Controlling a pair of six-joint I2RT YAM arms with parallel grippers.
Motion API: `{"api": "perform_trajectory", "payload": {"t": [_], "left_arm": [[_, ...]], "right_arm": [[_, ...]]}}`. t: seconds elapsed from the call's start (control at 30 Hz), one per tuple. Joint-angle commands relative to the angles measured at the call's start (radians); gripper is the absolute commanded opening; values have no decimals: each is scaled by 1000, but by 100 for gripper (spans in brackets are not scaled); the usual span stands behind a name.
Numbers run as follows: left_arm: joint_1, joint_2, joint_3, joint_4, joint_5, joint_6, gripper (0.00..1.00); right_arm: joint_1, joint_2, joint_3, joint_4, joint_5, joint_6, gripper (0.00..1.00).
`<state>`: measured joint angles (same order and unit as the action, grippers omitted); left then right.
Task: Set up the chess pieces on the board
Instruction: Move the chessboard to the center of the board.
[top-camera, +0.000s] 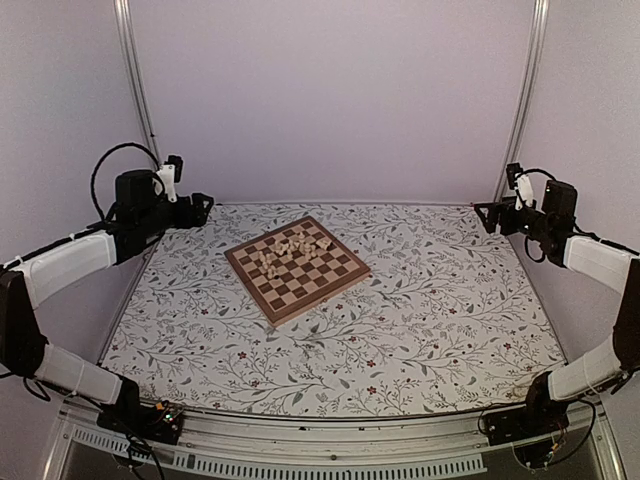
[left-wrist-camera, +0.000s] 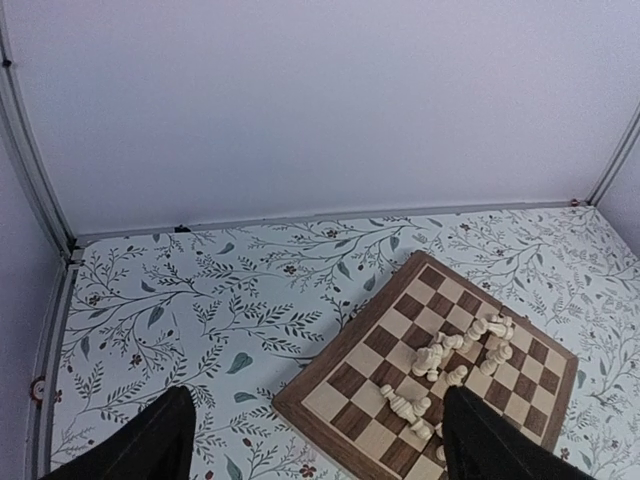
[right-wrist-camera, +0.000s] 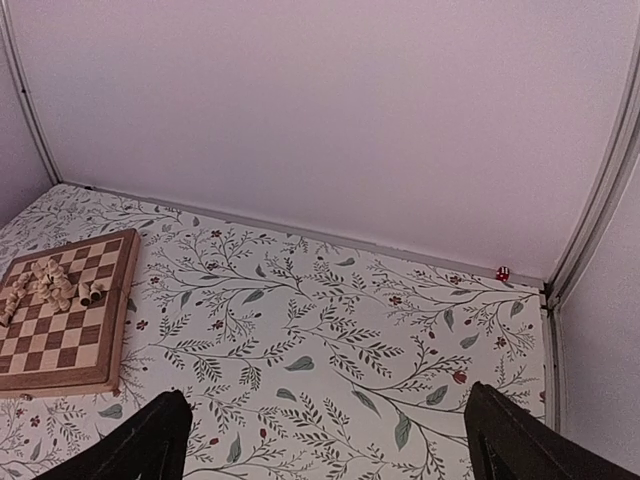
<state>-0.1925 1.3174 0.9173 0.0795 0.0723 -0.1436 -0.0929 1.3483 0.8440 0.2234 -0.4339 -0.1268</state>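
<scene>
The board (top-camera: 297, 267) lies turned like a diamond near the table's middle, its dark and cream checks inside a brown border. Several pale chess pieces (top-camera: 292, 250) lie tumbled in a heap on its far half; most are on their sides. The left wrist view shows the board (left-wrist-camera: 365, 385) and the pieces (left-wrist-camera: 450, 360) below and to the right. The right wrist view has the board (right-wrist-camera: 70, 350) and the pieces (right-wrist-camera: 50, 285) at far left. My left gripper (top-camera: 200, 208) hangs high at the far left, open and empty. My right gripper (top-camera: 487, 214) hangs high at the far right, also open and empty.
A floral-patterned cover (top-camera: 430, 300) spreads over the whole table. Pale walls and metal corner posts (top-camera: 135, 80) enclose the back and sides. A metal rail (top-camera: 300, 440) runs along the near edge between the arm bases.
</scene>
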Motion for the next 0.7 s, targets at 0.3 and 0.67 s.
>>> {"api": "perform_trajectory", "payload": {"t": [0.3, 0.67], "left_arm": [[8, 126, 113, -154, 125, -117, 86], [14, 313, 144, -184, 152, -167, 78]], "right_arm": [[-4, -12, -16, -146, -470, -312, 95], [219, 110, 91, -297, -406, -405, 81]]}}
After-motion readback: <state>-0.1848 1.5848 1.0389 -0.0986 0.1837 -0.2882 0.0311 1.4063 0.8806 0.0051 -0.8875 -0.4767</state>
